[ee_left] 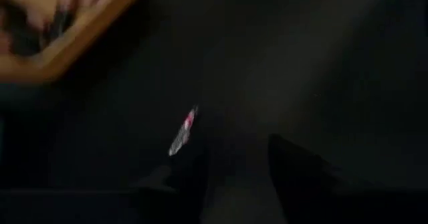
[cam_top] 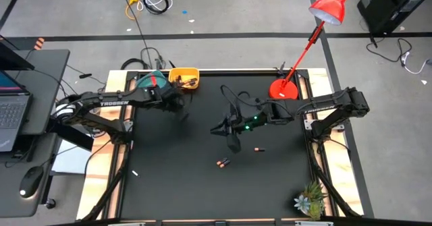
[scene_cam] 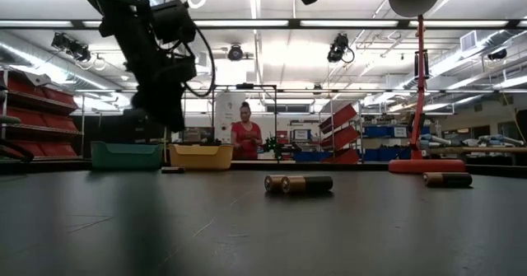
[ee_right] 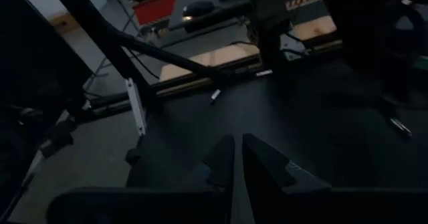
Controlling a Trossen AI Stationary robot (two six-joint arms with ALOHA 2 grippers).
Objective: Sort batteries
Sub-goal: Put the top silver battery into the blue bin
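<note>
Three dark batteries (cam_top: 223, 162) with copper ends lie loose on the black table (cam_top: 175, 185), two touching near its middle and one (cam_top: 258, 148) just right (unsorted, I judge). Left claw (cam_top: 181, 103), fingers apart and empty, hangs beside the far yellow bowl (cam_top: 185, 77), suggesting a drop-off. Right claw (cam_top: 226, 128), fingers together, waits mid-table.

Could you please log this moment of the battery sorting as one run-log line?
left gripper: open, empty, beside yellow bowl | right gripper: shut, empty, mid-table | batteries: loose on table
</note>
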